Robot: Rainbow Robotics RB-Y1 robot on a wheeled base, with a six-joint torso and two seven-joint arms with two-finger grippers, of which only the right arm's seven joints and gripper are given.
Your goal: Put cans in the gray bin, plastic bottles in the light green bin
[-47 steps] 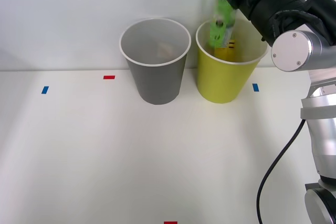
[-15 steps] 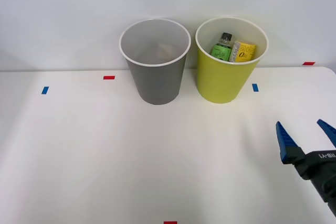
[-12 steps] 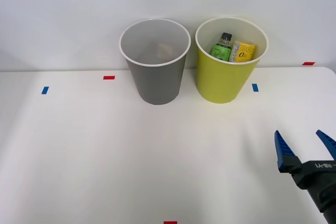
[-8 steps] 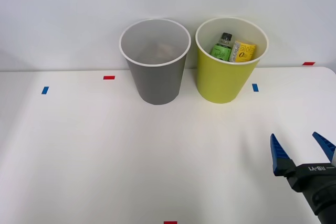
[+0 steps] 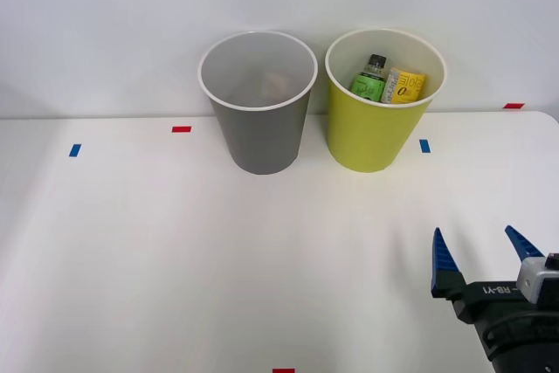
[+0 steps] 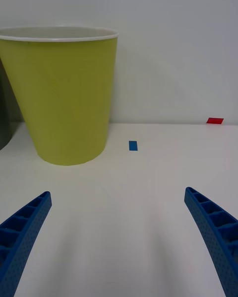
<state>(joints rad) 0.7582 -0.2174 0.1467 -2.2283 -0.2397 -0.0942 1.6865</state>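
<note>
Round tapered gray plastic bin [image 5: 258, 120] with white rim at the far edge of the white surface [image 5: 175, 251], just beside a matching lime-green bin [image 5: 382, 124]. Inside the lime-green bin: small plastic bottle with green label and black cap [image 5: 370, 80], leaning against a yellow box [image 5: 404, 86]. Sorting judged complete; best finished by pulling straight away, well apart from both bins. Near the right front corner, right tool [image 5: 486, 255] with blue ribbed fingers [image 6: 25, 227] spread wide, holding nothing, touching nothing.
</note>
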